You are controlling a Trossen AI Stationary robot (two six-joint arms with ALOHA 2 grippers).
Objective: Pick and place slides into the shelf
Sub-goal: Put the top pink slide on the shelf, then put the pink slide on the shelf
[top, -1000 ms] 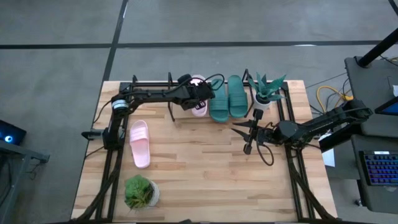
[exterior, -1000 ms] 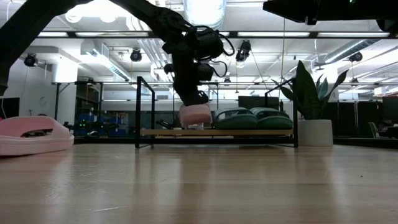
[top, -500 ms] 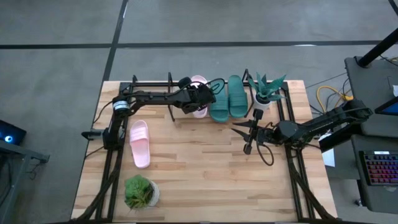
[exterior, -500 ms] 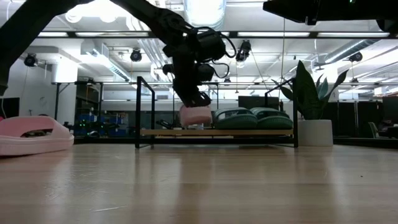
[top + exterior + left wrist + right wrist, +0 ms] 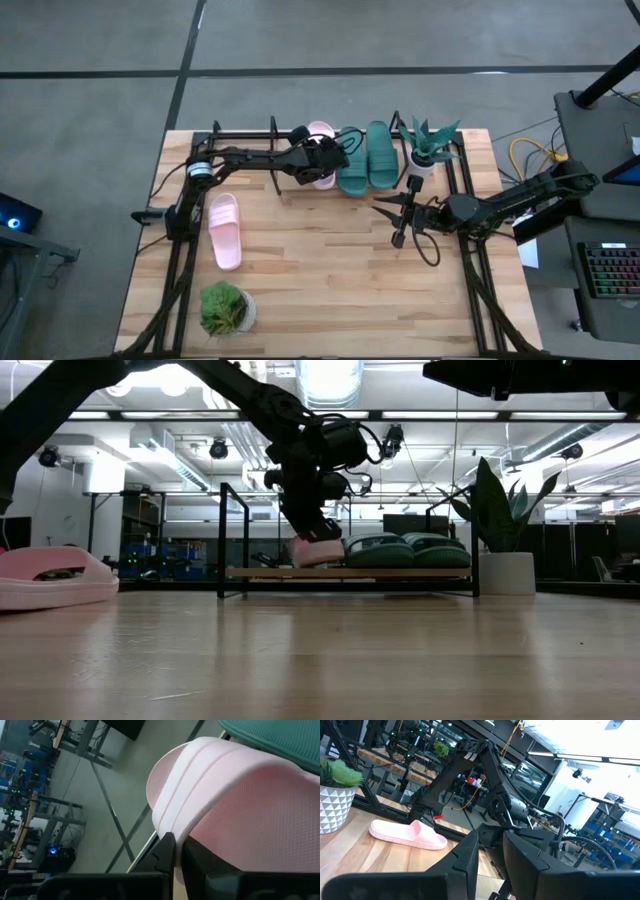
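Observation:
One light pink slide [image 5: 320, 133] is at the shelf [image 5: 245, 134], left of the two dark teal slides [image 5: 365, 158] that lie side by side on its board [image 5: 400, 572]. My left gripper [image 5: 322, 160] reaches in from the table's left and is shut on this pink slide [image 5: 316, 550]. The second pink slide [image 5: 224, 231] lies flat on its sole on the table near the left arm's mount. My right gripper [image 5: 393, 219] hovers open over the table's right half, touching nothing. My left gripper holds the pink slide by the left side of its strap, pinched between the two fingers [image 5: 167, 854], which come slanting down from the table's left. The gripper hides the exact spot in the high view. The slide [image 5: 235, 805] sits low in the shelf, its underside at the level of the board [image 5: 270, 572].
A potted plant in a white pot [image 5: 430, 146] stands at the shelf's right end. Another plant [image 5: 227, 309] sits near the table's near left corner. Black arm-mount frames run along both sides. The wooden table [image 5: 320, 290] shows bare in its middle and near part.
My left gripper has sunk a little toward the shelf board and tipped, bringing the pink slide down from just above the board to board level beside the teal slides. It has stayed shut on the slide.

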